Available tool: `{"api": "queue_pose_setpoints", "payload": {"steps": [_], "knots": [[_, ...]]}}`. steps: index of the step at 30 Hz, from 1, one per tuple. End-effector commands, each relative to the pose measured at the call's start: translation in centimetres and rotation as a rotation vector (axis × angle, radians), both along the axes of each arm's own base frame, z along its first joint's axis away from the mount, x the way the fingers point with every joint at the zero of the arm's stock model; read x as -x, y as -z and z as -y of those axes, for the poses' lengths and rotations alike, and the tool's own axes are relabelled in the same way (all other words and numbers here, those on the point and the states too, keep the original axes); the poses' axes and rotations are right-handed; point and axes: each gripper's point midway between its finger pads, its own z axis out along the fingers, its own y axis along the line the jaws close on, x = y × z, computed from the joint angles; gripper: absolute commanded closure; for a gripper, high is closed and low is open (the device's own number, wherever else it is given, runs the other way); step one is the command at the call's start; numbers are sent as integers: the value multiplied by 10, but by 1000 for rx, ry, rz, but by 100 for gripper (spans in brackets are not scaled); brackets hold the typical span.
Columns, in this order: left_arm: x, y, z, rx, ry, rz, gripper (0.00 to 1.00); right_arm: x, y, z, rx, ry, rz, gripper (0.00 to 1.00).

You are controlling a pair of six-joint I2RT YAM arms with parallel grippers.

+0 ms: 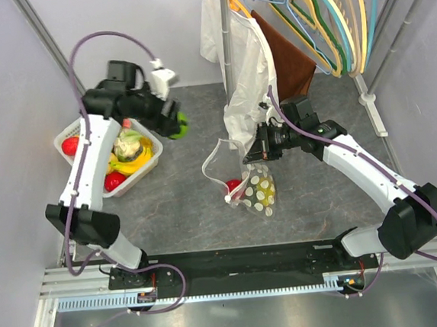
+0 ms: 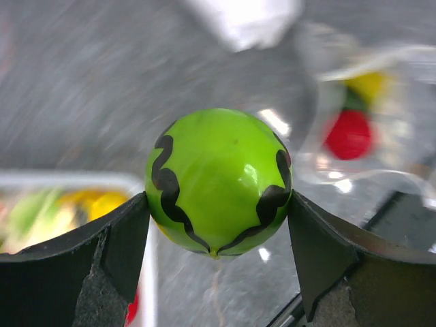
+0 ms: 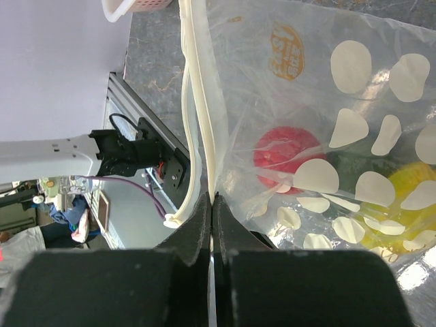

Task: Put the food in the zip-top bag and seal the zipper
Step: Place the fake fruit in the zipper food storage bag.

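My left gripper (image 2: 218,225) is shut on a green toy watermelon with black stripes (image 2: 218,180) and holds it above the table, just right of the white basket; it also shows in the top view (image 1: 177,125). My right gripper (image 3: 212,204) is shut on the mouth edge of the clear dotted zip-top bag (image 3: 327,157), holding it up and open (image 1: 238,173). A red toy fruit (image 3: 286,155) and a yellow one (image 3: 402,194) lie inside the bag. The white zipper track (image 3: 197,102) runs along the mouth, with the slider tab (image 3: 170,219) at its end.
A white lattice basket (image 1: 66,133) at the left holds red, yellow and other toy foods. A white garment (image 1: 237,70) hangs on a rack behind the bag, with a brown cloth and coloured hangers (image 1: 328,16) to its right. An aluminium rail (image 1: 243,272) runs along the near edge.
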Motion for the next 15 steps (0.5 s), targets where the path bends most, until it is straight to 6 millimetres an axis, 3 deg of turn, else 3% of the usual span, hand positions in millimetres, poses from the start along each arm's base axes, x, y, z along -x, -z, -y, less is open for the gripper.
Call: {"api": "queue_pose_setpoints", "payload": {"steps": [1,2,4,5,8,12,15], "knots": [[70,-36,82,148,244,-4,32,-3,-12,-3,-33,-8,26,100],[82,-37,101,162,298,-12,32,-3,-12,-3,-35,-9,27,100],[89,-33,121,173,335,-30,32,-3,-13,-3,-36,-10,29,100],[99,-24,133,163,375,-53,32,-4,-14,-3,-37,-10,31,100],[105,0,153,105,413,-77,32,-3,-16,-2,-37,-16,35,100],[91,23,165,60,383,-79,28,-2,-16,0,-35,-17,35,100],[81,33,172,49,375,-86,20,-1,-15,2,-31,-17,36,100]]}}
